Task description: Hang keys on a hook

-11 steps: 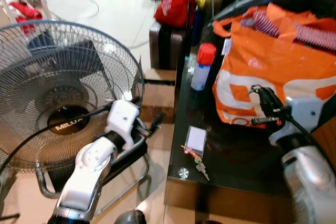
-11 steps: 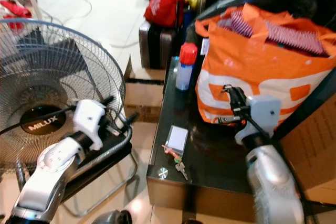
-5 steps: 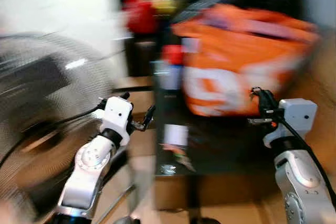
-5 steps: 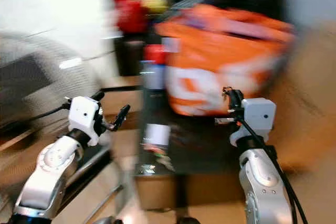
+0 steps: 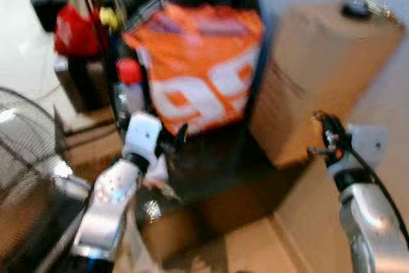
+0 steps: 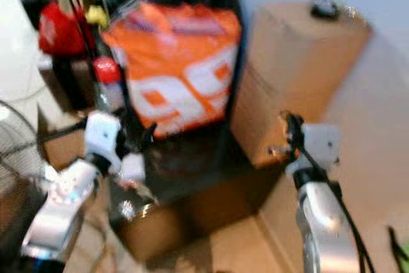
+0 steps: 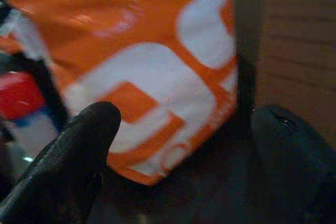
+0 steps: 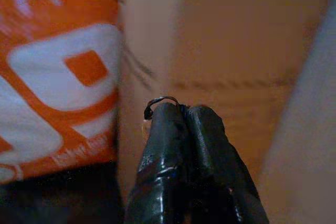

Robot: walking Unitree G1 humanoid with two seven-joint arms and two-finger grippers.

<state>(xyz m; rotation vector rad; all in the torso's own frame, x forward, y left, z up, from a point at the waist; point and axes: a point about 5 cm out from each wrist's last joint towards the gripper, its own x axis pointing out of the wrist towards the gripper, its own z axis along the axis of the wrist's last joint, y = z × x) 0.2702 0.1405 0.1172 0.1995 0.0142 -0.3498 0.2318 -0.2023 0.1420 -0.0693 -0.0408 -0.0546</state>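
Both eye views are blurred; an orange bag (image 5: 195, 62) with bold white markings, not readable as words, stands on a dark table (image 5: 217, 164), touching a white bottle with a red cap (image 5: 130, 81) on its left; a tall cardboard box stands on the table, just right of the bag; a fan grille (image 5: 22, 151) shows at far left, its label unreadable here. The left gripper (image 7: 184, 156) hovers over the table's near left edge, fingers spread wide, nothing between them. The right gripper (image 8: 181, 114) is raised before the box, fingers pressed together on a thin wire ring (image 8: 161, 100) at the tips; the keys themselves cannot be made out.
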